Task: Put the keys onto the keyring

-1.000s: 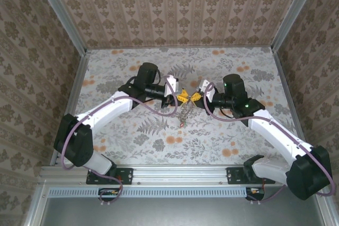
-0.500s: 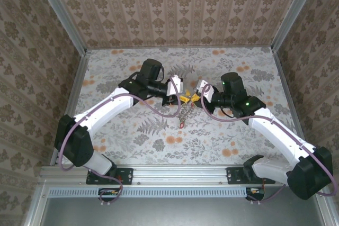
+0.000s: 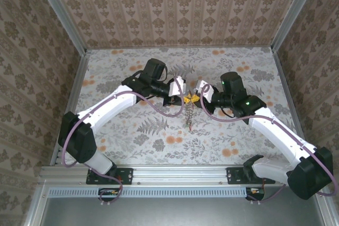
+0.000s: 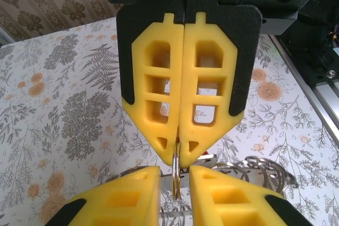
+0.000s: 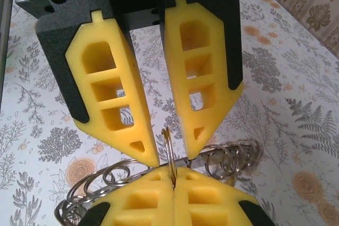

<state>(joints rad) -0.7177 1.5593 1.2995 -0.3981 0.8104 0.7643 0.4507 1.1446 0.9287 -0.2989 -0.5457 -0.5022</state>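
Shows a table (image 3: 132, 136) printed with grey ferns and orange flowers. Has walls (image 3: 180, 3) in brown patterned paper at 9, 12 and 3 o'clock. Ends at 6 o'clock in a silver metal rail (image 3: 180, 174).

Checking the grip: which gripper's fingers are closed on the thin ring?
The right gripper: its fingers meet, pinching the thin ring. The left gripper's fingers stand apart either side of it.

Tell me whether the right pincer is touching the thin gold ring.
Touching. In the right wrist view, the right pincer is shut with the thin gold ring rising from the seam between its fingers.
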